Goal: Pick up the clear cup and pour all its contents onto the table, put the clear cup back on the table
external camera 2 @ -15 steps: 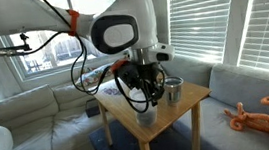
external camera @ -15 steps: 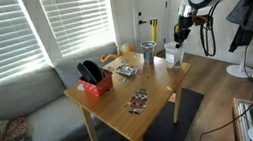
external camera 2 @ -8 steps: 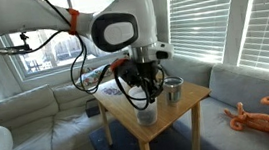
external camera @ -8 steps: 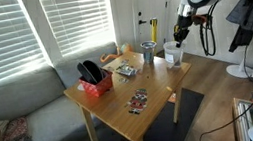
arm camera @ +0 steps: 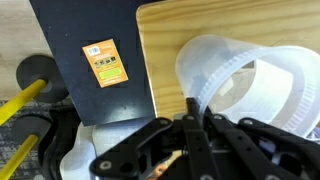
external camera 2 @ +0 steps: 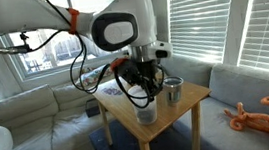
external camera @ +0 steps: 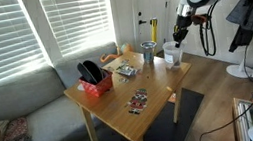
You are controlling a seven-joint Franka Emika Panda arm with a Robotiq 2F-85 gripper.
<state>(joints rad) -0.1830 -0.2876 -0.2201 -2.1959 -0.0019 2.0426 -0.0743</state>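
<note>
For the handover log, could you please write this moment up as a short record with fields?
table: light wood, square
clear cup: upright on table, near its edge
gripper: shut, apparently on clear cup's rim
contents: cannot make out
grey cup: upright on table, apart from clear cup
container: black and red, on table
packets: multicoloured, lying flat on table
pour: not yet begun

Over the last second the gripper (arm camera: 196, 108) draws its jaws together, from slightly parted to pinched on the near wall of the clear cup (arm camera: 250, 75). The cup stands at the corner of the table (external camera: 120, 94) nearest the arm.
</note>
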